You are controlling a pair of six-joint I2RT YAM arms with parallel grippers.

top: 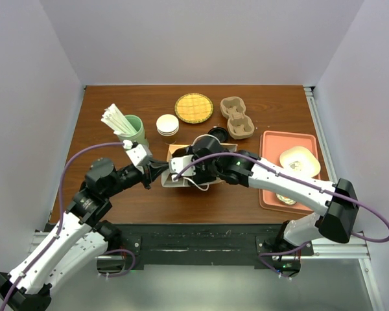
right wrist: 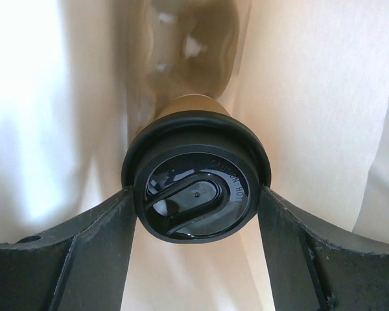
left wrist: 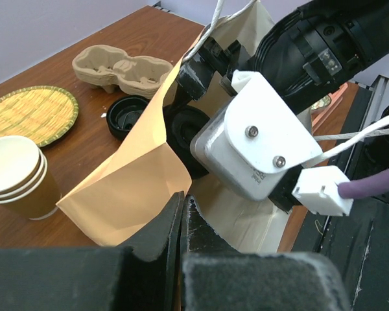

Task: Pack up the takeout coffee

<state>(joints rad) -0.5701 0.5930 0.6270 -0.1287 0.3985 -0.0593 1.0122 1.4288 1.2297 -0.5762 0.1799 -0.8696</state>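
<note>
The takeout coffee (right wrist: pixel 196 194), a brown paper cup with a black lid, sits between the fingers of my right gripper (right wrist: pixel 196 197), which is shut on the lid's sides. Cup and gripper are inside a pale kraft paper bag (right wrist: pixel 311 97). In the top view the bag (top: pixel 179 180) stands at the table's middle, and my right gripper (top: pixel 196 161) reaches into its mouth. The cup itself is hidden there. My left gripper (left wrist: pixel 181 207) is shut on the left edge of the bag (left wrist: pixel 136 175) and holds it open. It also shows in the top view (top: pixel 157 172).
A loose black lid (top: pixel 217 133) lies just behind the bag. A stack of brown cups (top: pixel 167 124), a pale green cup of white sticks (top: pixel 131 129), a bamboo coaster (top: pixel 194 108) and a pulp cup carrier (top: pixel 236 116) stand behind. A pink tray (top: pixel 272 188) with dishes is at right.
</note>
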